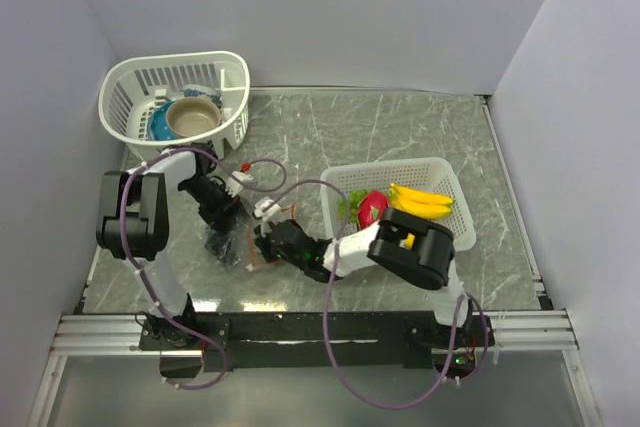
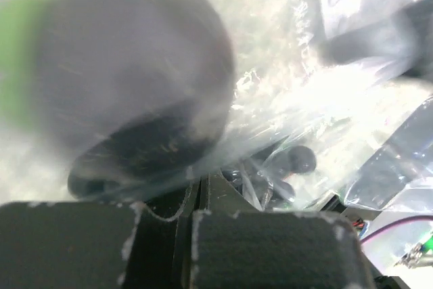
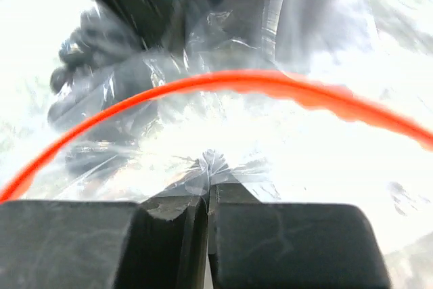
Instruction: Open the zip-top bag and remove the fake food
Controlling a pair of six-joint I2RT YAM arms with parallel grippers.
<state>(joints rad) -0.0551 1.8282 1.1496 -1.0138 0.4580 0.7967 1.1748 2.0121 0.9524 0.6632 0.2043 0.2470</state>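
The clear zip-top bag (image 1: 250, 244) lies on the table between my two grippers. Its orange-red zip strip (image 3: 223, 82) arcs across the right wrist view. My left gripper (image 1: 224, 225) is shut but empty at the bag, jaws pinched together (image 2: 201, 184). My right gripper (image 1: 272, 243) is shut on a pinch of clear film (image 3: 208, 179). A dark lumpy cluster (image 3: 101, 79) sits inside the bag, also seen in the top view (image 1: 221, 247). The yellow banana bunch (image 1: 421, 201), pink-red dragon fruit (image 1: 372, 209) and green cluster (image 1: 349, 205) lie in the right white basket (image 1: 455, 232).
A second white mesh basket (image 1: 235, 72) at the back left holds a tan bowl (image 1: 192, 117) and a blue item (image 1: 159, 123). White walls enclose the marbled table (image 1: 400, 127) on three sides. Purple cables loop over both arms.
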